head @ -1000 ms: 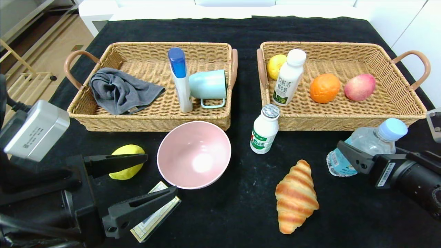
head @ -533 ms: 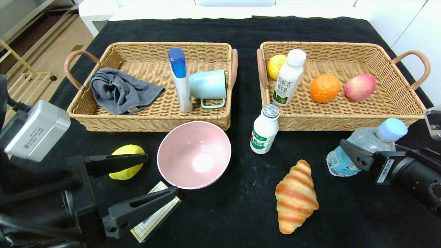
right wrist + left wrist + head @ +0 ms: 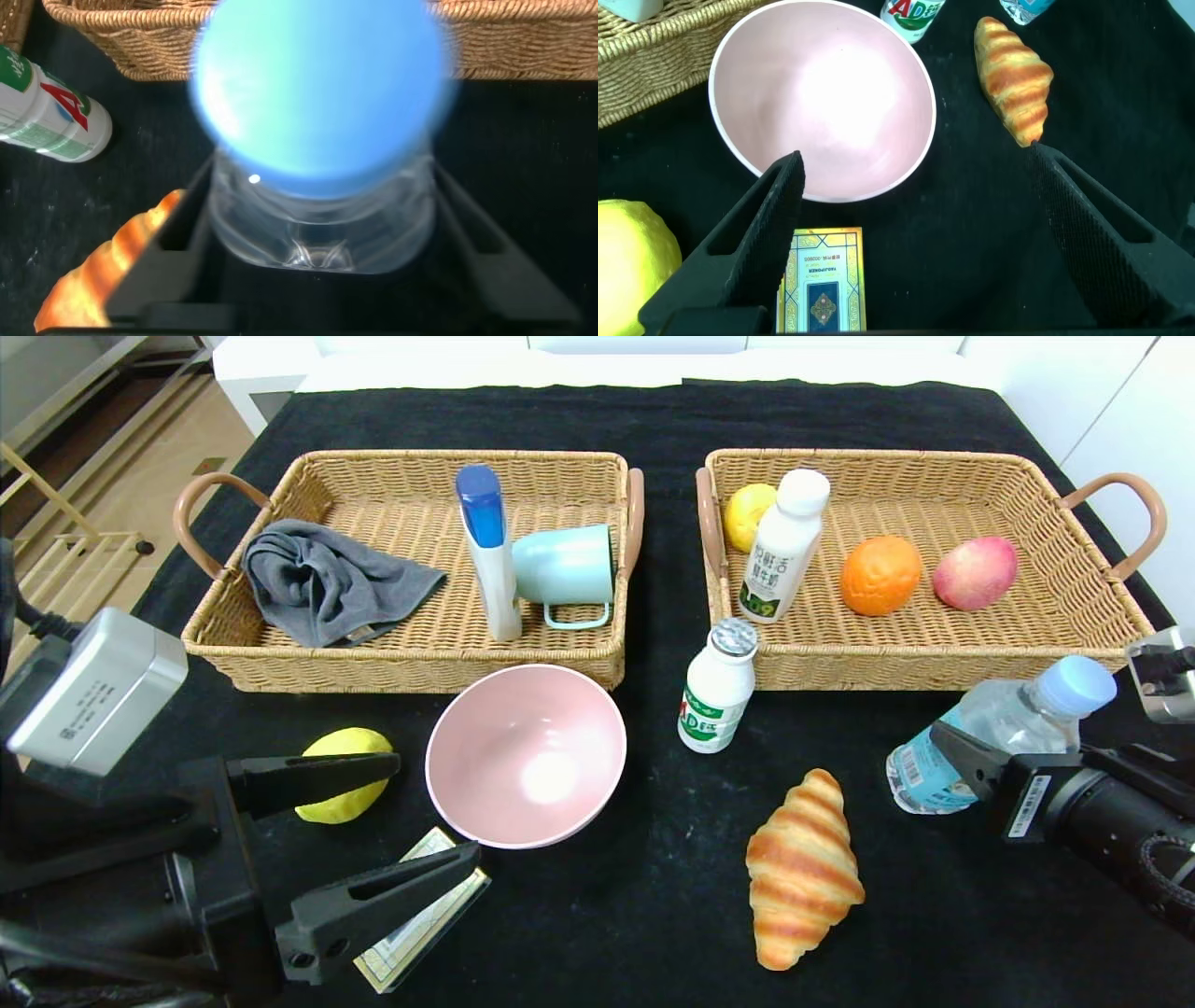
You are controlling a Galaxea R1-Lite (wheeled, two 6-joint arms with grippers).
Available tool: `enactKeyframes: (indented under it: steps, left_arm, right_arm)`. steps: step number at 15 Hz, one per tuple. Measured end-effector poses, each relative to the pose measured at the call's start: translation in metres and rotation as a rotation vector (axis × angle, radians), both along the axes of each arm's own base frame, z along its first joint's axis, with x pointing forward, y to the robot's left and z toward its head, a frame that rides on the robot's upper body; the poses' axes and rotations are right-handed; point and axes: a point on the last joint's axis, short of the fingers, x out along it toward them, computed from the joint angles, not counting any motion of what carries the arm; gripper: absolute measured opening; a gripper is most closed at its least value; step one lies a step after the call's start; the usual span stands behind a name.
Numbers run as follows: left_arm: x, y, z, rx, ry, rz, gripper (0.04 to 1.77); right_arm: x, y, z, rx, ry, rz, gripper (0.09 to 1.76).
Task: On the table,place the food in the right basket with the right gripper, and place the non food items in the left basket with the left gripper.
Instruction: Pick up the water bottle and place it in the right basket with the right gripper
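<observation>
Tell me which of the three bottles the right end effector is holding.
The clear water bottle with the pale blue cap, tilted in the right end effector. The two white bottles stand upright and untouched.

2 wicker baskets: left basket [image 3: 280,672], right basket [image 3: 1074,653]. 3 bottles: two milk [image 3: 782,543] [image 3: 717,685], one water bottle [image 3: 991,732]. 2 lemons [image 3: 749,511] [image 3: 347,743]. 1 each: orange [image 3: 879,575], peach [image 3: 975,572], croissant [image 3: 803,866], pink bowl [image 3: 526,754], mug [image 3: 565,569], grey cloth [image 3: 327,582], blue-capped tube [image 3: 489,549], card box [image 3: 415,922].
</observation>
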Motion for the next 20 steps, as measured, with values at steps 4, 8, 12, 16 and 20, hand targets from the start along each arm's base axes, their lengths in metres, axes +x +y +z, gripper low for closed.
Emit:
enactKeyframes:
  steps: [4, 8, 12, 16, 20]
  left_arm:
    - [-0.001, 0.000, 0.001, -0.002, -0.004, -0.001, 1.72]
    - [-0.001, 0.000, 0.001, -0.001, -0.003, -0.002, 1.72]
    - [-0.001, 0.000, -0.001, 0.000, -0.001, -0.008, 1.72]
    - [-0.001, 0.000, 0.000, 0.002, -0.004, -0.007, 1.72]
    - [-0.001, 0.000, -0.001, 0.013, -0.013, -0.009, 1.72]
  right_arm:
    - [0.002, 0.001, -0.002, -0.005, 0.006, -0.001, 0.96]
    - [0.002, 0.002, -0.003, -0.004, 0.011, 0.000, 0.94]
    - [0.002, 0.002, -0.004, -0.004, 0.014, 0.002, 0.93]
    - [0.000, 0.002, -0.003, -0.003, 0.012, 0.011, 0.93]
    - [-0.009, 0.000, 0.008, -0.016, -0.023, 0.041, 0.93]
